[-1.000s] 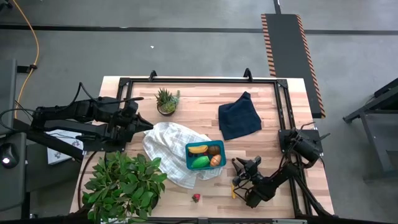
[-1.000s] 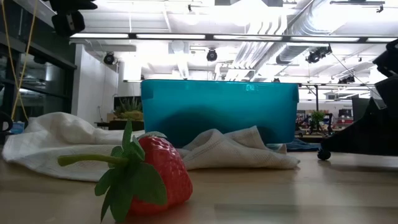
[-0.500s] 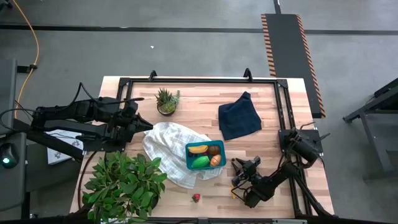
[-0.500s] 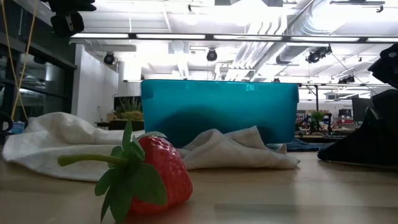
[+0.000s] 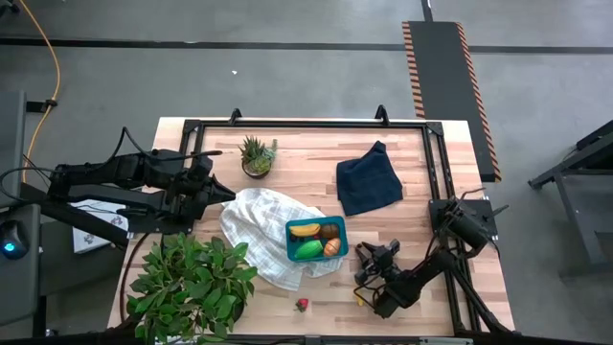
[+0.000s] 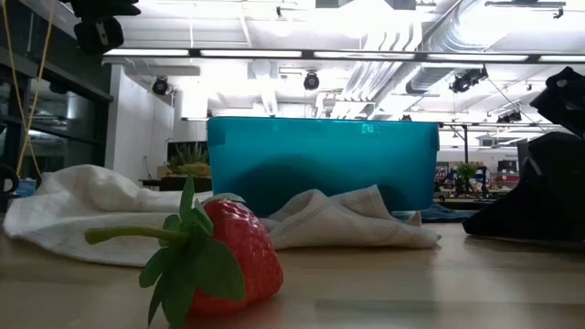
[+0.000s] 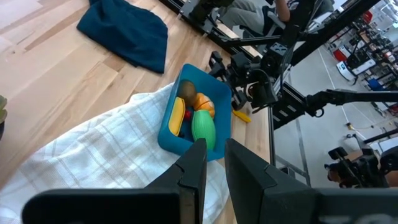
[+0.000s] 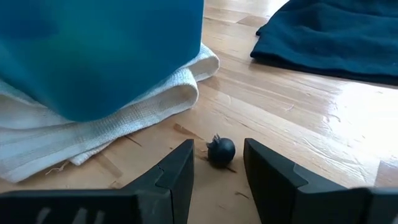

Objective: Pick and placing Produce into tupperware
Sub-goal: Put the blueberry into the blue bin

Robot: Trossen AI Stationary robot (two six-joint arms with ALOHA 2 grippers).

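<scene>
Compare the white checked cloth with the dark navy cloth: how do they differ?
The white checked cloth is pale and spread wide; the dark navy cloth is dark and bunched smaller. The white one lies under the teal tupperware; the navy one carries nothing. Both lie crumpled on the wooden table.

Bright, even overhead light fills the scene, and ceiling strip lights (image 6: 274,55) blow out white in the low view. The worktop (image 8: 298,106) shows soft glare streaks. The nearby tupperware (image 8: 99,50) is blurred; the strawberry (image 6: 233,256) looks sharp, with faint shadows.
</scene>
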